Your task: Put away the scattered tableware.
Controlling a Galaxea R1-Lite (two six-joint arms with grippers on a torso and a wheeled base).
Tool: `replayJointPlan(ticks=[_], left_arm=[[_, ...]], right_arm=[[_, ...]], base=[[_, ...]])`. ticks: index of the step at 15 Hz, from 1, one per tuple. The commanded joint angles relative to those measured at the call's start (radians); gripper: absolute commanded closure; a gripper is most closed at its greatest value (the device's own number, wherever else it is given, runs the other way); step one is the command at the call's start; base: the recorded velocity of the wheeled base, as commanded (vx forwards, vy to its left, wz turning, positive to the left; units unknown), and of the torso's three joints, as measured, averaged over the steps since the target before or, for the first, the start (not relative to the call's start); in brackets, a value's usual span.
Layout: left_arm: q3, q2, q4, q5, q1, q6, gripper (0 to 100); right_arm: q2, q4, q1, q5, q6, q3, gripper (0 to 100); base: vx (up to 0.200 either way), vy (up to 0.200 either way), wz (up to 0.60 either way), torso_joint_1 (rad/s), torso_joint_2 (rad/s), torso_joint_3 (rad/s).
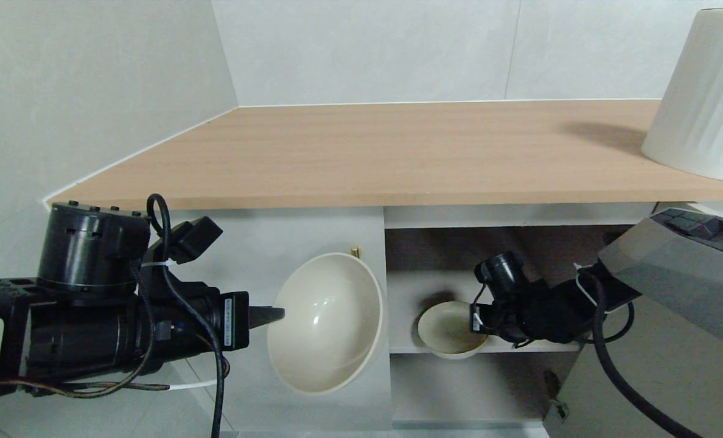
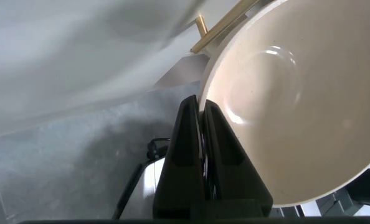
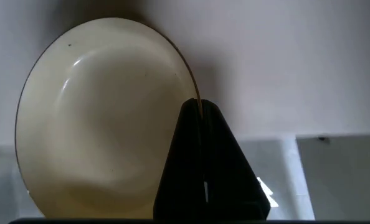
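- Cream in colour, the large bowl (image 1: 328, 322) is held tipped on its side, its hollow turned outwards. It hangs in front of the closed cabinet door (image 1: 252, 243), just below the brass knob (image 1: 355, 250).
- Its thin rim is pinched by the closed left gripper (image 1: 274, 314); a rim grasp is judged the only purchase so wide a bowl offers.
- The small bowl (image 1: 448, 328) is seen upright at the front edge of the shelf (image 1: 407, 350) inside the open compartment, evidently where tableware is to be stored.
- Its rim is clamped by the right gripper (image 1: 476, 322), so release is judged not yet made. Whether the base rests fully on the shelf cannot be told.
- The large bowl is probably held aside so that the compartment is left free for the right arm.
- A wooden counter (image 1: 398, 152) lies above, with a lampshade (image 1: 702, 91) at its right end.
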Motion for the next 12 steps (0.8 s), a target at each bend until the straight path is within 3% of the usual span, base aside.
replayJointPlan(ticks=[1, 4, 12], left_arm=[[0.000, 0.002, 0.000, 0.000, 0.000, 0.001, 100], [0.000, 0.003, 0.000, 0.000, 0.000, -0.001, 100], [0.000, 0.005, 0.000, 0.000, 0.000, -0.001, 100]], right_arm=[[0.053, 0.000, -0.029, -0.015, 0.002, -0.031, 100], [0.077, -0.030, -0.049, -0.067, 0.004, -0.051, 100], [0.088, -0.060, -0.056, -0.089, 0.004, -0.051, 100]], base=[[0.000, 0.000, 0.00, 0.000, 0.00, 0.000], [0.000, 0.000, 0.00, 0.000, 0.00, 0.000], [0.000, 0.000, 0.00, 0.000, 0.00, 0.000]])
